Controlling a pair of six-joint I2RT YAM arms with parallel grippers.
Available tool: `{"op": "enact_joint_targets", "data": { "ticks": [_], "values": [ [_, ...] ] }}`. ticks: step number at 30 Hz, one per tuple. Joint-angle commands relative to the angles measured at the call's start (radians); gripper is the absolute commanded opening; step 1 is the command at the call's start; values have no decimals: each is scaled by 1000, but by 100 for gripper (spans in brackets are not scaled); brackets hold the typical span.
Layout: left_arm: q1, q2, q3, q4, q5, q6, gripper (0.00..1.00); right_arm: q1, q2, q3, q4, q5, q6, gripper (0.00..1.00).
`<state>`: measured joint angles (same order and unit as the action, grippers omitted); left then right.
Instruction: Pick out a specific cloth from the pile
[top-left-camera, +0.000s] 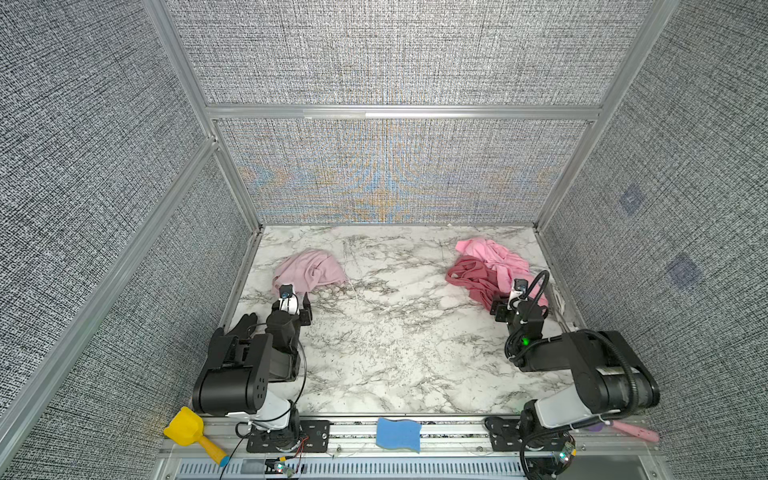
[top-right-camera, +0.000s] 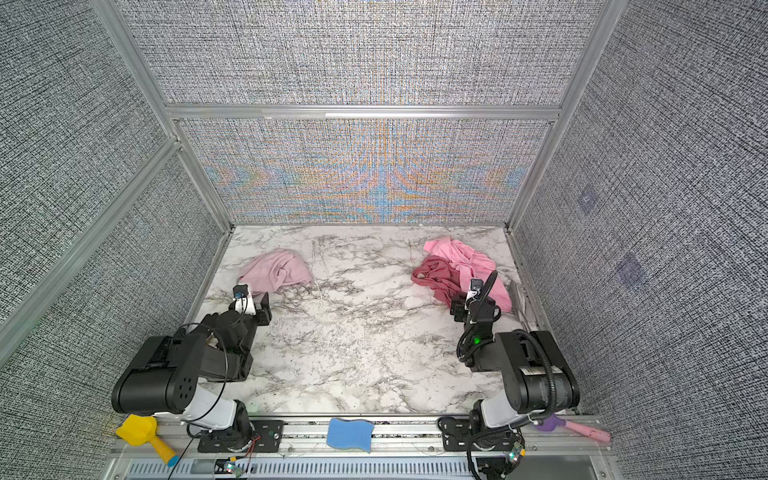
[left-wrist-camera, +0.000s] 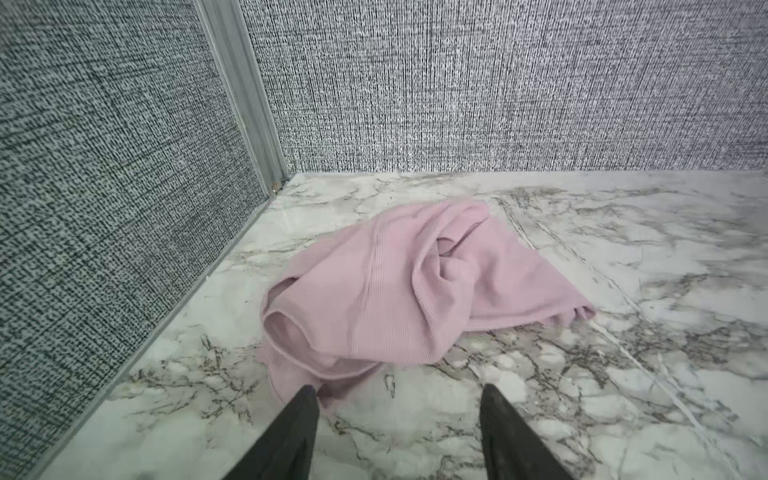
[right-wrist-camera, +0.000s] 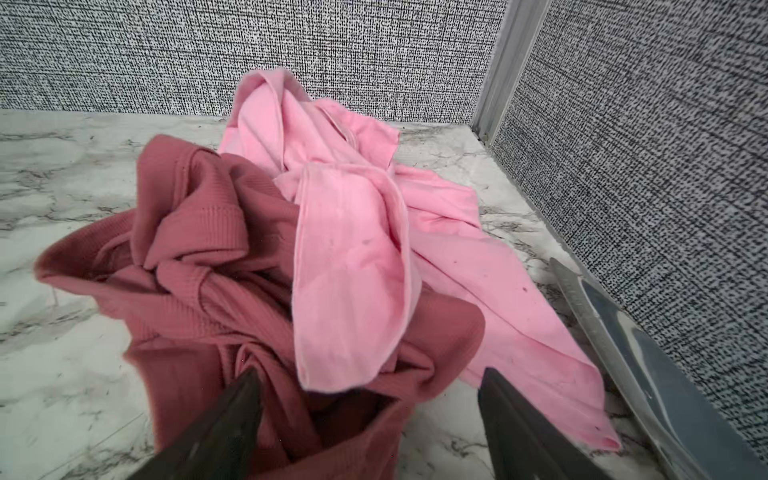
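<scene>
Your left gripper (left-wrist-camera: 399, 392), jaws spread and empty, sits at the hem of the pale mauve-pink ribbed cloth (left-wrist-camera: 399, 282), alone by the grey woven left wall (left-wrist-camera: 104, 208); your right gripper (right-wrist-camera: 370, 374) gapes empty over the dark rose-red cloth (right-wrist-camera: 199, 257) of the pile (top-left-camera: 490, 270); retreat low and either may snag fabric.

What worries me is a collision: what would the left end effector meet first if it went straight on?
Probably the pale mauve-pink cloth, lying just ahead of the open left end effector; its height is unclear.

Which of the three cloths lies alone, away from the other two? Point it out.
The pale mauve-pink cloth, lying by itself at the left. The bright pink cloth and dark rose-red cloth lie tangled together at the right.
</scene>
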<state>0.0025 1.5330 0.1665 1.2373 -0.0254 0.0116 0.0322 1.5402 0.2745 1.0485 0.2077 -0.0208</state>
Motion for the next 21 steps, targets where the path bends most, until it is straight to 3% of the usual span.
{"op": "enact_joint_targets", "data": {
  "ticks": [1, 5, 9, 21],
  "values": [
    [1, -18, 19, 54, 19, 10, 74, -20, -10, 44, -41, -61, 18, 90],
    [1, 14, -1, 143, 22, 17, 88, -38, 3, 46, -28, -85, 35, 99],
    [1, 10, 0, 131, 22, 16, 99, -43, 6, 48, -21, -92, 39, 99],
    [2, 9, 0, 130, 25, 19, 99, -43, 5, 46, -21, -92, 38, 100]
  ]
}}
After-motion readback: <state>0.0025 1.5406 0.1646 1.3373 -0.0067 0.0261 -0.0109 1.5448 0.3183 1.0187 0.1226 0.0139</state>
